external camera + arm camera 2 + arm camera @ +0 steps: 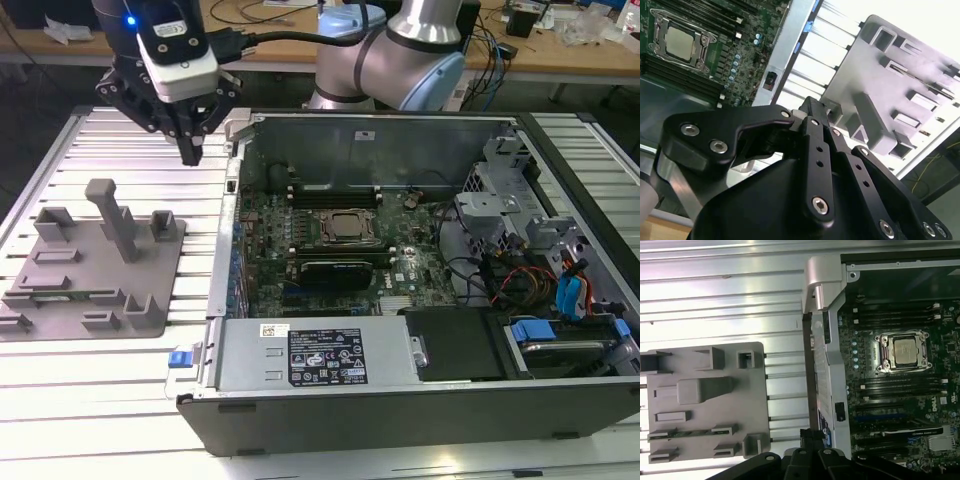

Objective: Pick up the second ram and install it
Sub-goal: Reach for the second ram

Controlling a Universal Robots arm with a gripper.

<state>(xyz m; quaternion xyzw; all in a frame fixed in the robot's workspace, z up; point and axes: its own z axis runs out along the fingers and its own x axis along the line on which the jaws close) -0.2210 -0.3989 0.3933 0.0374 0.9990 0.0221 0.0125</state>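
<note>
The second ram [62, 297] is a thin green stick lying in a slot near the front of the grey plastic fixture [95, 265], on the exterior view's left. The first wrist view shows the ram [690, 433] held between two small holders on the fixture [705, 400]. My gripper [190, 155] hangs above the ribbed table between the fixture's back edge and the open computer case [400, 300]. Its fingers are together in a point, shut with nothing between them. The gripper [813, 434] is well apart from the ram.
Inside the case the motherboard carries a silver processor [345, 228], dark memory slots [330, 190] and a black expansion card [345, 268]. A tall grey post [115, 215] rises from the fixture. The case wall [827, 365] stands right beside the gripper. Cables and drives [560, 290] fill the case's far side.
</note>
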